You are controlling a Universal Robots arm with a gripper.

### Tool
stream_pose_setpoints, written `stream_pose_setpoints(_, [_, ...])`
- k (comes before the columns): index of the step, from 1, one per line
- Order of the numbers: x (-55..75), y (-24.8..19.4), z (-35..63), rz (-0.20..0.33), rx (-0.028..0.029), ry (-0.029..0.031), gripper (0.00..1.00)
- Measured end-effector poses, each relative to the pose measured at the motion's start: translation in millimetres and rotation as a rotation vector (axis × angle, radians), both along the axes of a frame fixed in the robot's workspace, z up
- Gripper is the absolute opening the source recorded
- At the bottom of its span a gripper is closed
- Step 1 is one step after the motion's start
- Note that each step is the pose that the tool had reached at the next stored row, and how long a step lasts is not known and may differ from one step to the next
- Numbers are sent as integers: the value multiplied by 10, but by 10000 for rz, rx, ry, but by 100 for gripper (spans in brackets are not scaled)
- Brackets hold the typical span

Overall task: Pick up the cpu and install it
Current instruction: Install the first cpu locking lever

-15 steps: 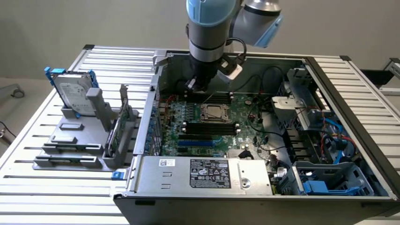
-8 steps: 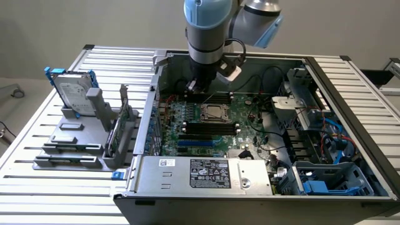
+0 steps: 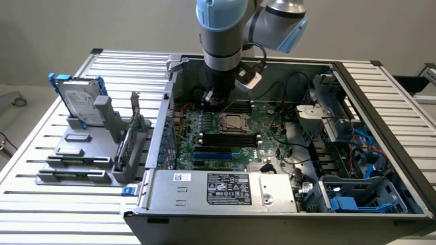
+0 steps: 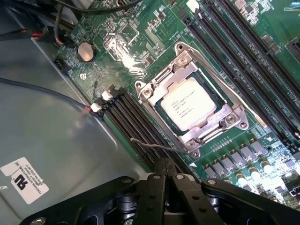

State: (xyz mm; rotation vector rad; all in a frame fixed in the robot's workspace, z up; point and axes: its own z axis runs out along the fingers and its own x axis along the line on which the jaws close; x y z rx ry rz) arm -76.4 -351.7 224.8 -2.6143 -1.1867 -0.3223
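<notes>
The pincer (image 4: 166,164) is fully closed with nothing in it and hovers just beside the socket frame (image 4: 149,90). The cpu (image 4: 188,110) lies flat inside that frame, clear of the pincer.

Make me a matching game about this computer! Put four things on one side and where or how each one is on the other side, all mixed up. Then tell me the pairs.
Things:
1. cpu
2. hard drive
3. pincer
4. coin battery

Places or states:
A. shut, holding nothing
B. round and silvery, on the green board
C. sitting in the metal-framed socket
D. standing upright on the grey rack

Pairs: 1-C, 2-D, 3-A, 4-B.
</notes>
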Motion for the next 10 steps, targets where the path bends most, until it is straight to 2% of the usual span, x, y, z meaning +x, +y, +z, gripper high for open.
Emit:
stream_pose_setpoints(3, [-21, 14, -19, 0, -20, -76, 11])
stream_pose_setpoints(6, [-67, 35, -48, 0, -19, -255, 11])
stream_pose_setpoints(10, [-116, 43, -106, -1, -28, -431, 11])
